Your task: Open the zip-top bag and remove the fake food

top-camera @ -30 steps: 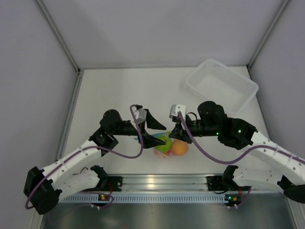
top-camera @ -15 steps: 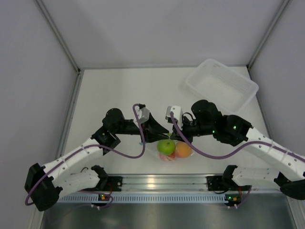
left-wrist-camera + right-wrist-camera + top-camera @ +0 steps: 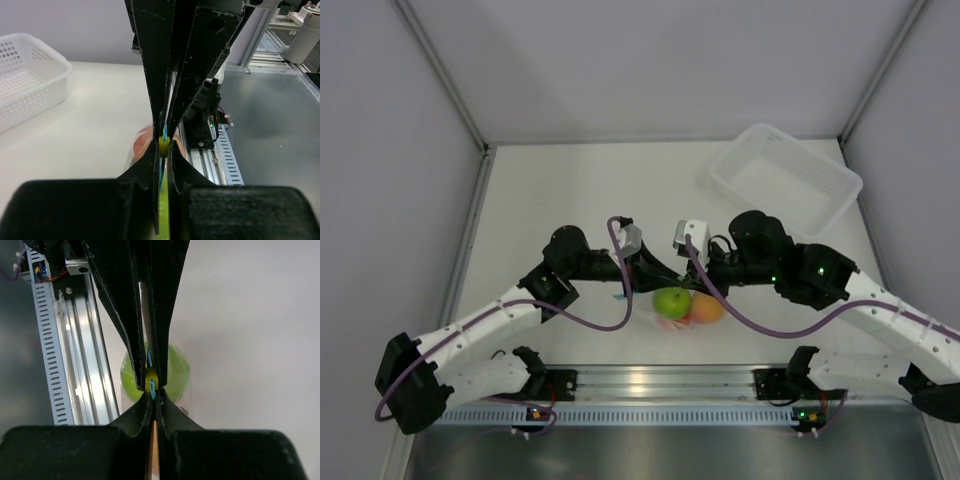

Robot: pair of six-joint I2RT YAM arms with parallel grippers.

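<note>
Both arms are nose to nose over the near middle of the table. The left gripper and the right gripper meet tip to tip, and each one is pinched tight on the top edge of the zip-top bag.

On the left wrist cam you can see the light blue zip strip squeezed in the thin slit between the black fingers, with a little yellow bit right under it. No idea what that is. It's the same deal on the right wrist cam.

The bag sits just below the fingertips, on the side toward the metal rail. I can't tell if it's touching the table or lifted off it.

The fake food is all inside the bag. The green fruit is on the left, the orange fruit is touching it on the right, and only a sliver of the red fruit shows underneath.

The white bin is way off in the far right corner.
</note>
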